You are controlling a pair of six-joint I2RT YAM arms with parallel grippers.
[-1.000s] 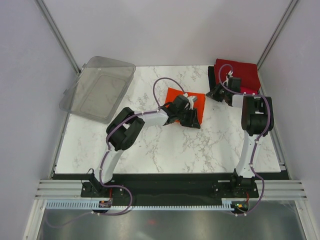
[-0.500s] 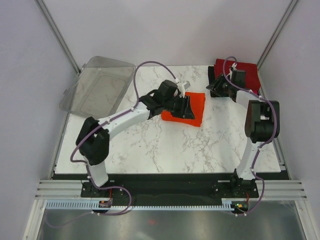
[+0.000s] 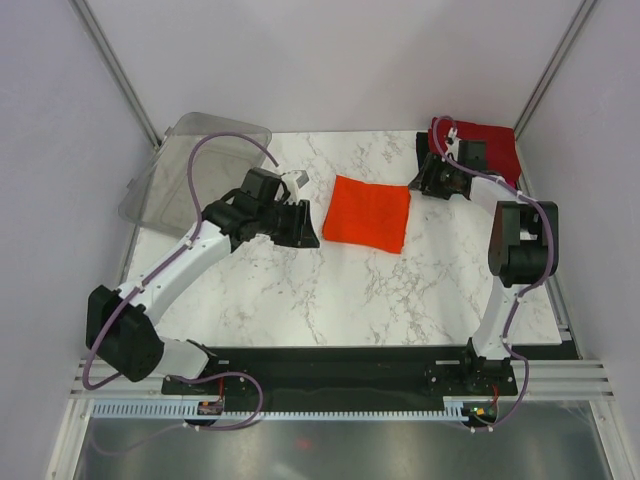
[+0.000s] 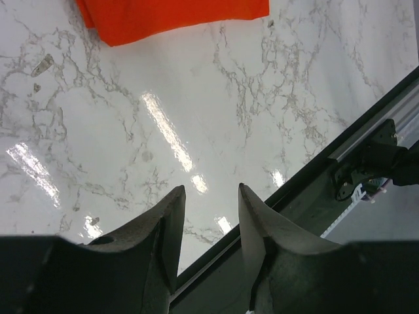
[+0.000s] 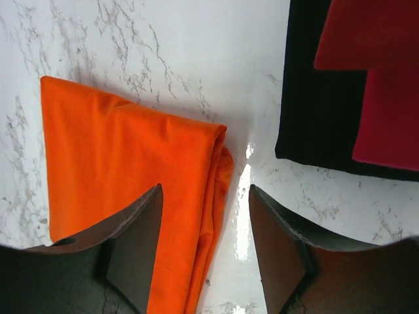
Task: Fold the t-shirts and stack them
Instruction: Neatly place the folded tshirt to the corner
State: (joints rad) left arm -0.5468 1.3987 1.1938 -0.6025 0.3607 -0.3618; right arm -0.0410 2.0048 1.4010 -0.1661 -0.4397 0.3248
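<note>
top external, left end effector (image 3: 306,224) withdrawn off orange t-shirt (image 3: 368,213)

Top view, 12 o'clock = far edge. The table (image 3: 330,300) shows bare marble from 4 thru 7 o'clock, the widest lane. At ctr lies the orange shirt (image 3: 367,212), flat, w/ bare strips at its 3 and 9. L gripper (image 3: 300,224) sits in the 9 strip, jaws apart, off the cloth. L arm (image 3: 170,280) crosses 8. A clear bin (image 3: 195,175) fills 10. The shirt stack (image 3: 480,148) fills 1. R gripper (image 3: 434,180) hangs over the narrow gap btw stack and orange shirt. R arm (image 3: 500,290) lines the 3–4 edge.
</note>
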